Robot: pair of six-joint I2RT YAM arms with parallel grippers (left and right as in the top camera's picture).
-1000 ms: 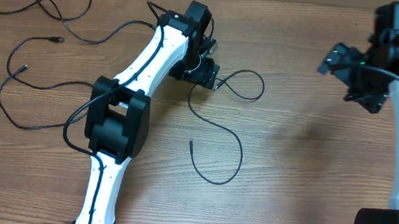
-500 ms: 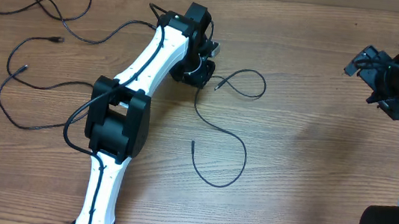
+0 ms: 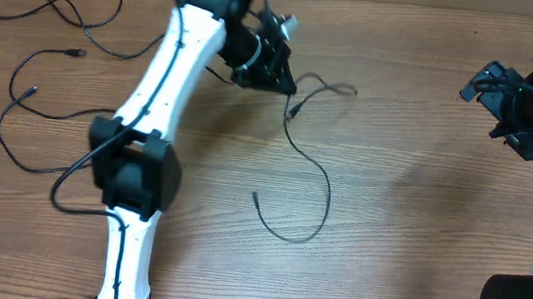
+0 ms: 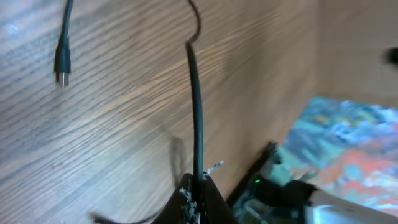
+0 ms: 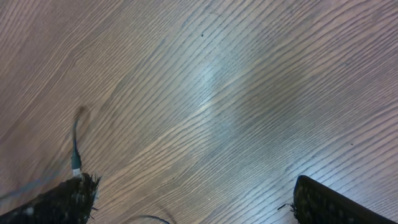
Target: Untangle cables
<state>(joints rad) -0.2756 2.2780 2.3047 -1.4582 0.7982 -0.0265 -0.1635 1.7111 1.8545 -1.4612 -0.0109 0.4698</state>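
The jaws of the left gripper are pressed together on a thin black cable, which is pinched at the tips and seen running straight away from them above the wood. In the overhead view this gripper is found near the far edge of the table, left of its middle. The jaws of the right gripper are spread wide with nothing between them, and that arm is parked by the right edge, well apart from the work, presumably so that the cable's path is left free.

A small plug is seen just beside the left gripper. From there the pinched cable trails in a loose curve toward the middle of the table. The other cables lie in wavy loops near the far left corner, not touching it. The grip close to one end is judged to be chosen so that this strand can be drawn out alone.
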